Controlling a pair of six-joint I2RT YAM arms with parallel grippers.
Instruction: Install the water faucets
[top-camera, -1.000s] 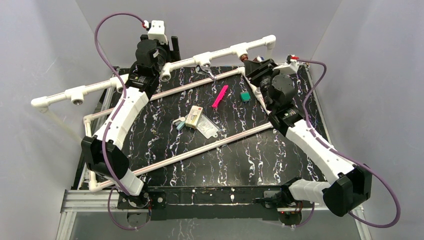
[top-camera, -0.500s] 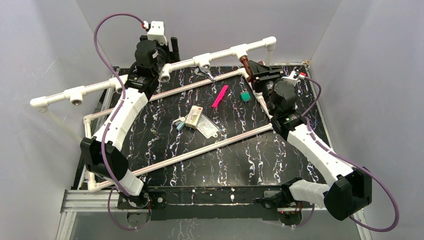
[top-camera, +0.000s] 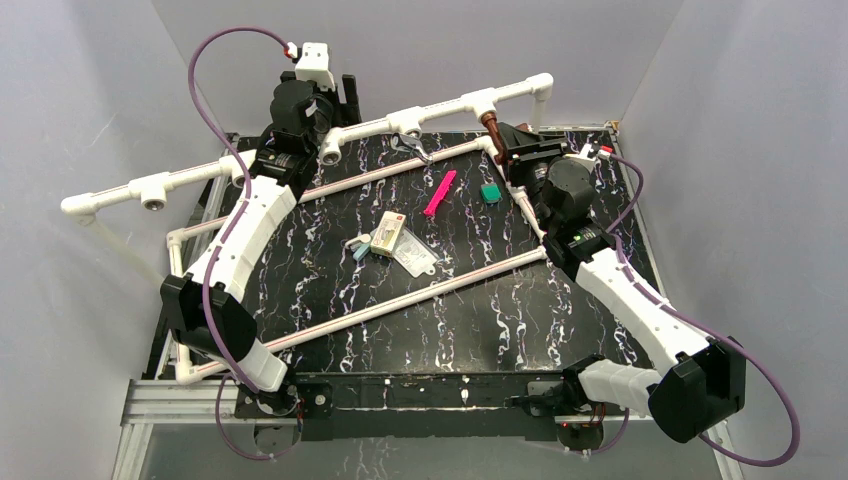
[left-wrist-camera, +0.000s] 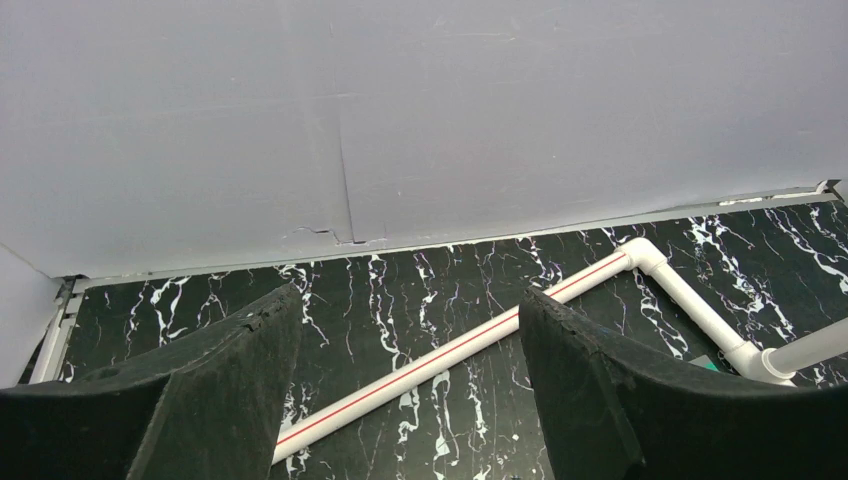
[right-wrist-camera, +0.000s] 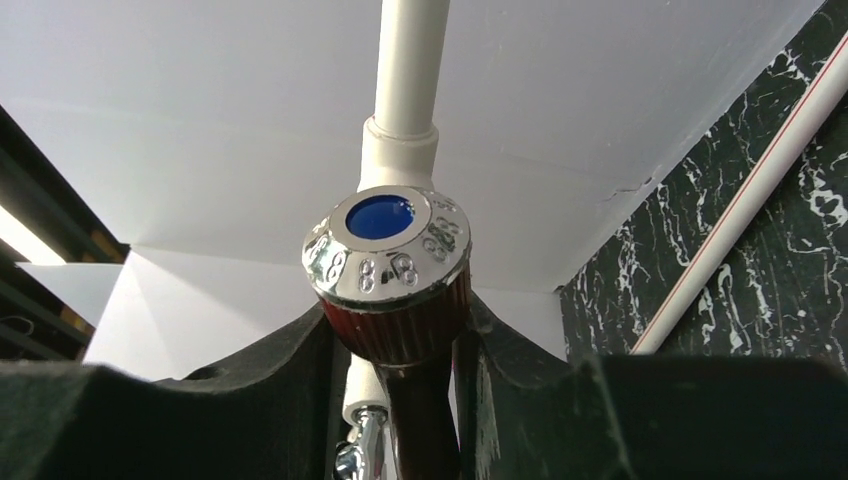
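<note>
**Right pincer** (top-camera: 508, 141): clamped on the reddish-brown faucet (top-camera: 490, 124). In the right wrist view I see the faucet's ribbed body pinched between both pads. Its chrome cap (right-wrist-camera: 388, 250), marked with a blue dot, stands just above the fingertips.

**Tee socket** (top-camera: 481, 101): directly ahead of the right pincer on the raised white pipe rail (top-camera: 440, 108). From overhead the faucet's far end meets this socket. I cannot tell whether any thread has caught.

**Silver faucet** (top-camera: 412, 142): to the left of the right pincer along the rail, hanging under the middle tee. I judge it to be mounted.

**Left pincer** (left-wrist-camera: 410, 300): fingers wide apart with nothing between them. Below and beyond it I see the black marbled tabletop (left-wrist-camera: 430, 290), low white pipes, a bit of a green object and the grey wall. It stands well to the left of the right pincer, clear of both faucets.

**Step in hand (my judgement):** seating the second faucet, the reddish-brown one, into the socket ahead of the right pincer.

**Next move (my judgement):**
- Hold the faucet's axis square to the socket mouth.
- Press in lightly and turn the wrist about that axis.
- Release and regrip as the wrist runs out of travel.
- A tilted entry risks crossing the thread or pushing the rail aside, so I would consider bracing the rail with the free left pincer.
</note>
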